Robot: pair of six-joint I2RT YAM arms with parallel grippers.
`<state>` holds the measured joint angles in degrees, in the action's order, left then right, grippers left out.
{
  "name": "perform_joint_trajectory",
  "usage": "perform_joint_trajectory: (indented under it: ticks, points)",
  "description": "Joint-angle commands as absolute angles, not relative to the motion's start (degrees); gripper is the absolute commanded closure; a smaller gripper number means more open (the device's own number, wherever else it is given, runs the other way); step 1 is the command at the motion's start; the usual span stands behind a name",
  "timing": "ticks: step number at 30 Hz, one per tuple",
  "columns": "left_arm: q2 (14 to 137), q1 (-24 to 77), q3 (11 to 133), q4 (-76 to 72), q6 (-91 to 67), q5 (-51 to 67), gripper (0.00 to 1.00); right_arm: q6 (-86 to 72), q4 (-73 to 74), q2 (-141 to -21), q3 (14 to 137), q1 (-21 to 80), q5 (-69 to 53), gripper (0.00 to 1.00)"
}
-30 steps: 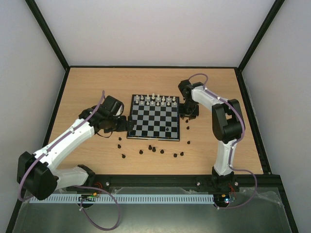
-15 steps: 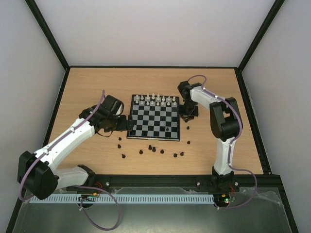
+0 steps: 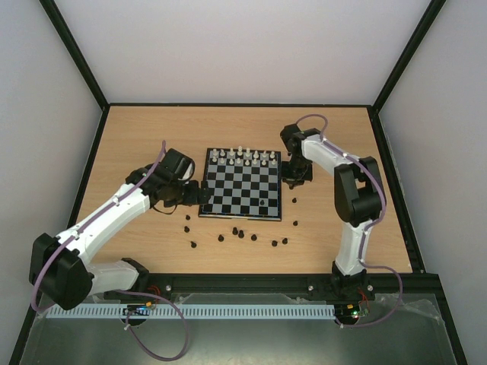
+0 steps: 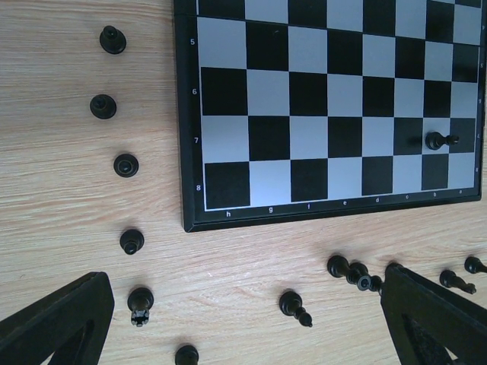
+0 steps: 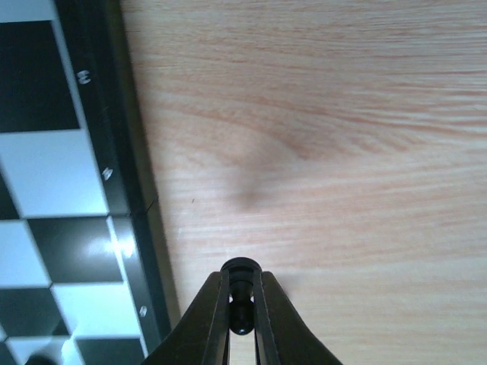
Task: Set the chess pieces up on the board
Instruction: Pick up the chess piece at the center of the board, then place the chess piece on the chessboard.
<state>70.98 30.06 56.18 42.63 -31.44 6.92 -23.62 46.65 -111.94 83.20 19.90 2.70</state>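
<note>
Clamping a dark chess piece (image 5: 241, 269) between its fingers over the counter (image 5: 350, 114), the right gripper (image 5: 242, 304) sits just beside the board (image 5: 46, 171), whose squares lie to its left, while the left gripper (image 4: 243, 319) hangs released by the opposite side.

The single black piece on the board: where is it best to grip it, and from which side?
Grip the black piece at its narrow upper part, coming from above. It seems upright, broader at the base, and the squares around it on the board are bare, so fingers fit beside it.
</note>
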Motion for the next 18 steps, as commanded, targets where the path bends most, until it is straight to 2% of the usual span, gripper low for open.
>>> perform_joint_trajectory:
  ticks: [1,9,18]
  points:
    - [71.7,29.71,56.16,41.72,-30.93,7.91,0.01,-24.73,50.72,-104.86,80.49,21.68,1.85,0.92]
    - [72.56,29.71,56.77,41.36,-30.77,7.79,0.01,-27.8,51.29,-100.99,77.1,29.45,-0.61,0.92]
    - [71.44,29.7,56.45,42.05,-31.14,7.52,0.01,-29.2,50.04,-104.8,77.47,33.37,-1.54,0.92]
